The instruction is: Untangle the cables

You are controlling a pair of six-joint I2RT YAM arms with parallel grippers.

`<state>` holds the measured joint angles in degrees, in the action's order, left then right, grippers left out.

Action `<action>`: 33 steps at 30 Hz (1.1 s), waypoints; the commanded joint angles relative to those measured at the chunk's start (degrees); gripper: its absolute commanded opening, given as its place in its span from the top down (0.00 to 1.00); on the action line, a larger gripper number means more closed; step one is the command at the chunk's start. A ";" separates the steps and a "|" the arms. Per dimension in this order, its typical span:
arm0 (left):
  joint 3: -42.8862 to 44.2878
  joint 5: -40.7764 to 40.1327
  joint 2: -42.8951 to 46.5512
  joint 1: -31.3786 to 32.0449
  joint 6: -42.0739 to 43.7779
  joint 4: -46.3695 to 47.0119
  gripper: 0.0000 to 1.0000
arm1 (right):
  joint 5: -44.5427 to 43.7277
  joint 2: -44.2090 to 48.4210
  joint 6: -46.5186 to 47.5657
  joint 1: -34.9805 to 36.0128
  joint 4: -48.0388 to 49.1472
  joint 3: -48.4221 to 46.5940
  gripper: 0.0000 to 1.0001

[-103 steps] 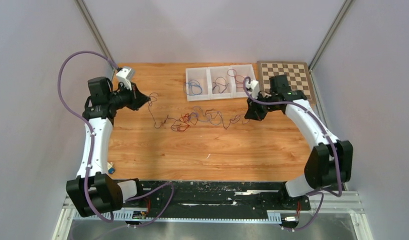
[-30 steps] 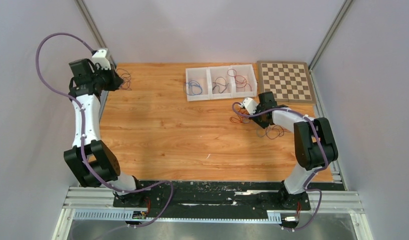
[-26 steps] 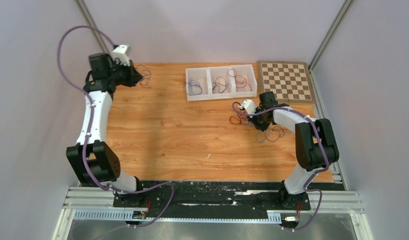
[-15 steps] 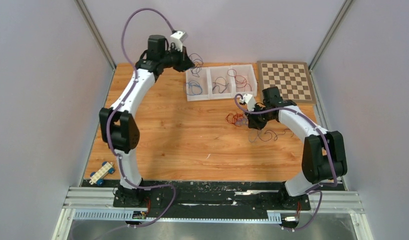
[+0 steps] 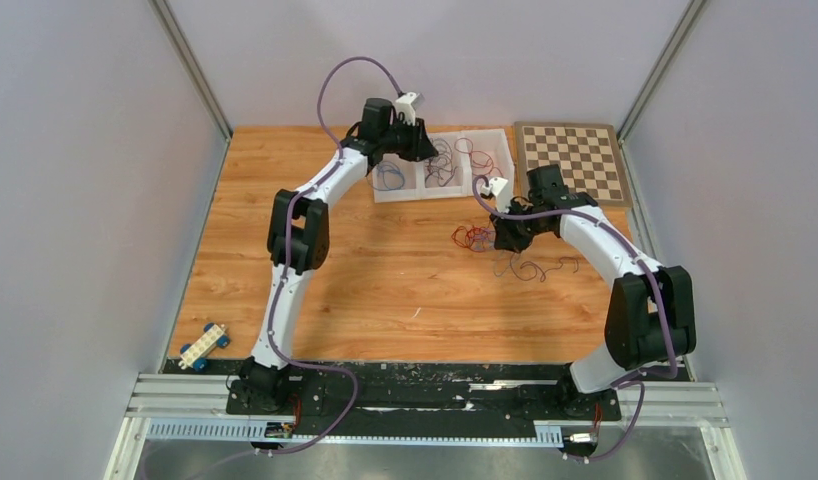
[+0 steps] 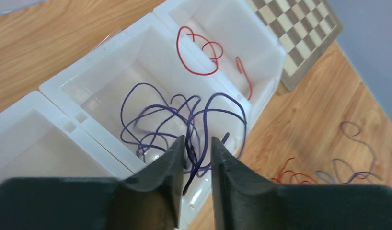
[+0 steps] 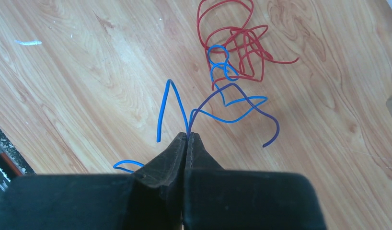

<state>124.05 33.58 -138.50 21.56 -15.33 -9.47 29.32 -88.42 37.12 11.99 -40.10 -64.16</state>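
My left gripper (image 5: 417,148) (image 6: 198,143) hangs over the middle compartment of the white tray (image 5: 425,193) (image 6: 103,52). Its jaws stand slightly apart, with a dark purple cable (image 6: 184,117) (image 5: 443,160) loose between them and looping down into that compartment. My right gripper (image 5: 502,238) (image 7: 187,136) is shut on a blue cable (image 7: 166,103) just above the table. That blue cable runs into a red cable bundle (image 7: 237,38) (image 5: 470,237), and a purple cable (image 7: 261,115) crosses it. More thin cable (image 5: 530,268) lies on the wood below the right gripper.
The tray's right compartment holds a red cable (image 6: 199,48), and its left compartment holds a blue cable (image 5: 388,178). A chessboard (image 5: 570,160) (image 6: 304,28) lies to the right of the tray. A small toy car (image 5: 205,345) sits at the table's near left edge.
My left arm has swung from the far left corner across to the tray, carrying the purple cable, and its jaws now stand apart. My right gripper stays by the red bundle, holding the blue cable.
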 commanded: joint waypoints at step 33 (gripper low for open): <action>-30.85 11.53 18.82 12.41 12.54 -2.81 0.16 | -2.59 16.26 6.78 5.84 -5.86 11.55 1.00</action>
<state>85.30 48.82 -116.38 31.42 -2.90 -8.82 31.33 -71.70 43.59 18.06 -45.47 -53.71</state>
